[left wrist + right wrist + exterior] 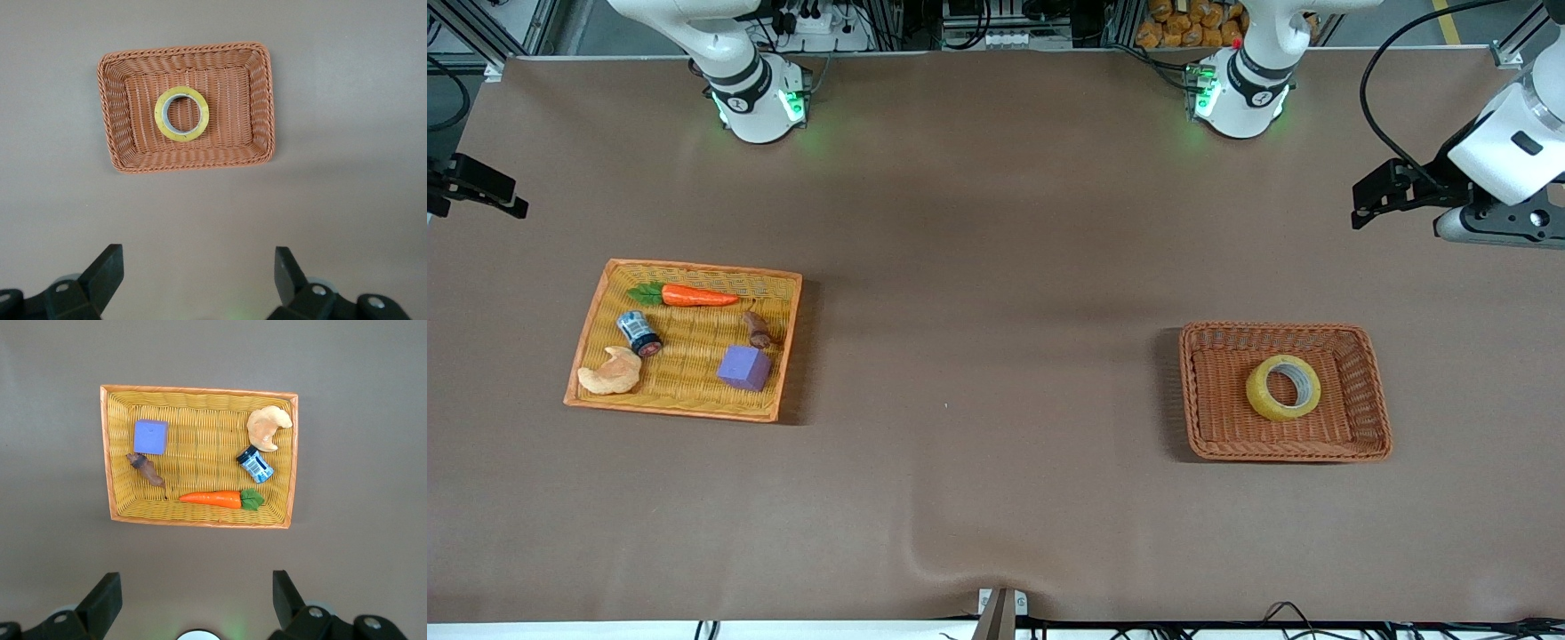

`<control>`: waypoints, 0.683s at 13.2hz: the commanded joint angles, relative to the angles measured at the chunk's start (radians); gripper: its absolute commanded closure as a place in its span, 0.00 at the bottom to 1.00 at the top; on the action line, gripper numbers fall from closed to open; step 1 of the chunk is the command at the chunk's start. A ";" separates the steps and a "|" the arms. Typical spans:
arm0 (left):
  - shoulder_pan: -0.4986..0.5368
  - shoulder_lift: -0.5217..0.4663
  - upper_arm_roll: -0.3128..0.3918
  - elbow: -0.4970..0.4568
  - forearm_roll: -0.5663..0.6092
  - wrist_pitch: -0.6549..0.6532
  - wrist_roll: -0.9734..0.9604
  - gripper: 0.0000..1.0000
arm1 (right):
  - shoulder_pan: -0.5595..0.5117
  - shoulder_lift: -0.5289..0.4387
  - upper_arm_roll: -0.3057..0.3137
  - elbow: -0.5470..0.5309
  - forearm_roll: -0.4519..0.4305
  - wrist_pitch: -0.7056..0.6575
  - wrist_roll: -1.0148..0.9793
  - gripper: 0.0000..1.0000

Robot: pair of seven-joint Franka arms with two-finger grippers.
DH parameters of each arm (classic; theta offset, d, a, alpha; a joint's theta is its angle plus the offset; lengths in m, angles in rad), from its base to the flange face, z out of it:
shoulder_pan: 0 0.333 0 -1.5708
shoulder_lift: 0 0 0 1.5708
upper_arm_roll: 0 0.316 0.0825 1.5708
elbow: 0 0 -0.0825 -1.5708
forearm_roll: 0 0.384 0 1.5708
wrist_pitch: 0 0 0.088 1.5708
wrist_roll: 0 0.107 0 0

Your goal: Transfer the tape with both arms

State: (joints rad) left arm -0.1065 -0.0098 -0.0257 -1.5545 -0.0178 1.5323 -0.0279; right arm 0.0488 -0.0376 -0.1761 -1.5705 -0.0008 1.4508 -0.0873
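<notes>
Tape [1284, 388]: lies in my brown wicker basket [1369, 436] toward the left arm's end of the counter [978, 293], tipped slightly, open centre facing mostly up; a ring, so no long axis.
Left tool [198, 273]: released, fingers spread wide, hanging over bare counter beside the basket; only fingertips show in my wrist view.
Right tool [197, 597]: released too, over the counter by the yellow tray [200, 520]; mostly cut off in front view.
Tray load: carrot [220, 499], purple block [150, 437], small jar [255, 465], croissant [268, 425], small brown object.

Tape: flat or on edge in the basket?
Flat. The tape lies in the brown basket; the left wrist view looks straight down its open centre, and the front view shows it resting on the basket floor.
</notes>
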 commanded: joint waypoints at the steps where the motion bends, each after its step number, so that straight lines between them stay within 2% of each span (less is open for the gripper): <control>1: 0.001 -0.016 0.001 0.008 0.027 -0.020 0.023 0.00 | -0.021 0.007 0.018 0.017 -0.008 -0.012 -0.006 0.00; 3: -0.001 -0.006 -0.003 0.051 0.054 -0.020 0.014 0.00 | -0.020 0.007 0.020 0.017 -0.004 -0.012 -0.005 0.00; 9: -0.002 -0.004 -0.005 0.054 0.062 -0.020 0.006 0.00 | -0.023 0.005 0.020 0.017 0.004 -0.012 -0.006 0.00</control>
State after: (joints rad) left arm -0.1070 -0.0140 -0.0280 -1.5164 0.0217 1.5314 -0.0267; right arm 0.0485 -0.0376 -0.1717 -1.5704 -0.0004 1.4508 -0.0873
